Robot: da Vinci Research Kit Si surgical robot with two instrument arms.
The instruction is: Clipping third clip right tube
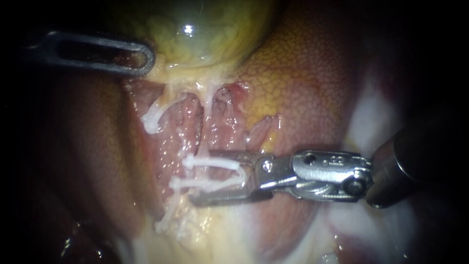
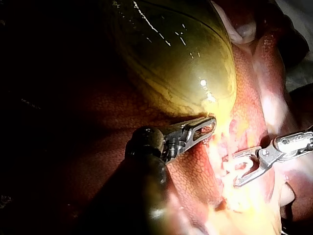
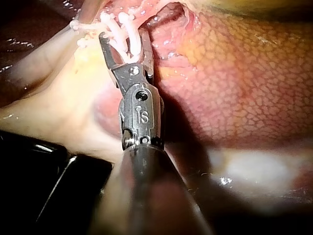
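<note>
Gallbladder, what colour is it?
The gallbladder is shiny yellow-green; the left wrist view shows it best.

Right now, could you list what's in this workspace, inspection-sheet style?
Surface: liver, wet and mottled.
Job's things: gallbladder; right tube below it; clip in the right jaws; other clip closer to the gallbladder.
Clutter: nothing seen.
Instruments: left instrument shut on the gallbladder's edge; right instrument holds its clip, seemingly astride the right tube.
Cables: nothing seen.
Surroundings: black object beside the right shaft; otherwise dark.
</note>
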